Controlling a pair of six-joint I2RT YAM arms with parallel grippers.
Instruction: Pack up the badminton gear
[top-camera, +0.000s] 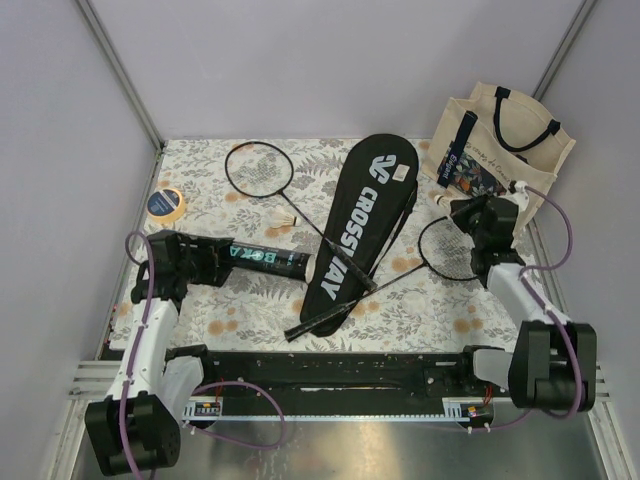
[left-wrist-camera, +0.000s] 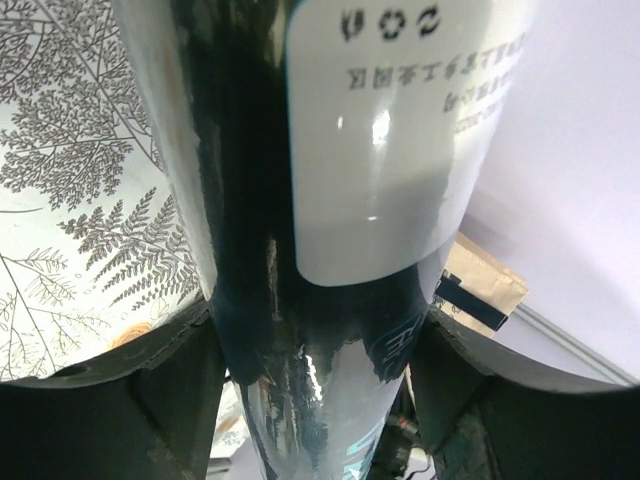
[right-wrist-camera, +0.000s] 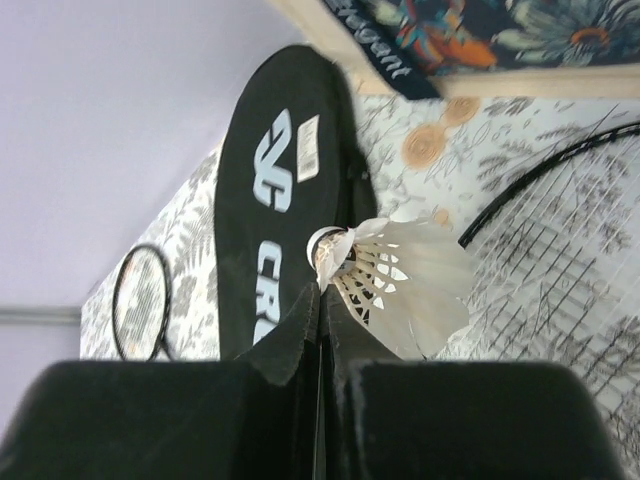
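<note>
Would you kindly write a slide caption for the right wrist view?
Right gripper pinching a white shuttlecock at its fingertips, with the CROSSWAY racket bag lying behind.

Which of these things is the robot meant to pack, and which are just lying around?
For the job: far racket, near racket, CROSSWAY bag, black tube, loose shuttlecock, gripped shuttlecock.
Just lying about: cream tote bag, tape roll.

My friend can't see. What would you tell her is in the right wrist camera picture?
The right gripper, shut, pinches a white feather shuttlecock. Behind it the long black racket bag lies on a leafy tablecloth, with one racket head far left and another racket's strings at right.
</note>
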